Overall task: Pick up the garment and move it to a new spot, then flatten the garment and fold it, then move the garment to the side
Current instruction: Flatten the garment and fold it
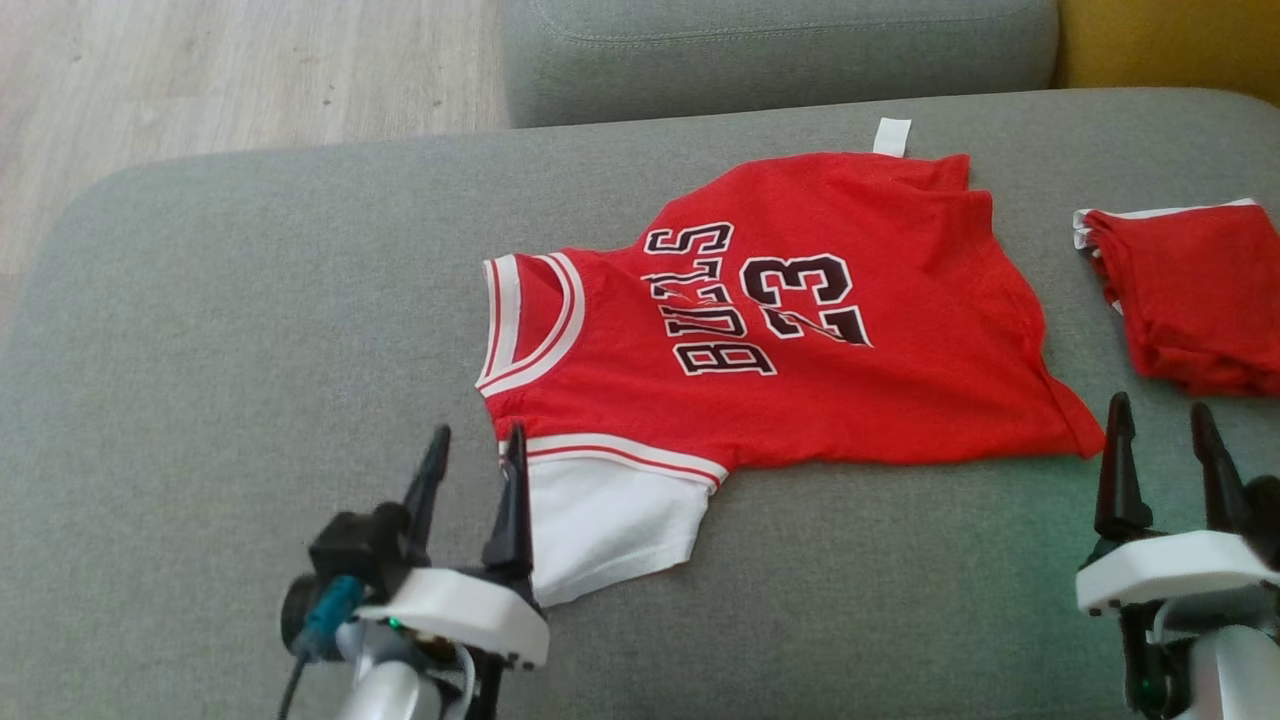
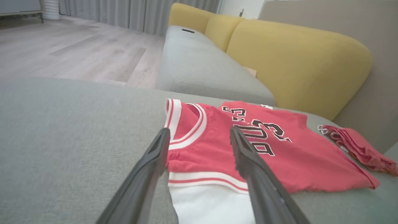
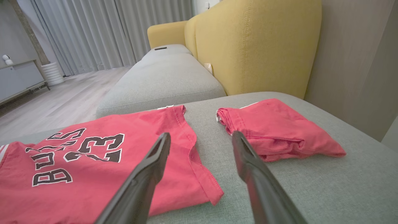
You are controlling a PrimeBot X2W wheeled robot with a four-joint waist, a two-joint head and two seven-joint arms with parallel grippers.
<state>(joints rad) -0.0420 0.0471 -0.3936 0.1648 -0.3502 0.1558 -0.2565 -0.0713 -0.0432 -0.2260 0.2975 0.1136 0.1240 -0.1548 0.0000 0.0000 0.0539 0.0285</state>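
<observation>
Red jersey (image 1: 800, 330), 1: spread flat in the middle of the grey cushion (image 1: 250, 350), lettering up, collar toward the left.
Folded red garment (image 1: 1190, 295), 1: at the cushion's right, apart from the jersey.
Claws, 2: left claw (image 1: 478, 432) by the white sleeve, right claw (image 1: 1158, 403) just beside the hem corner. Both point forward, fingers spread wide, holding nothing.

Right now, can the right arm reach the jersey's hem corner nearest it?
Probably yes. The right gripper is open, right beside that corner of the jersey, with only bare grey cushion between. The folded red garment lies apart, not in the path.
</observation>
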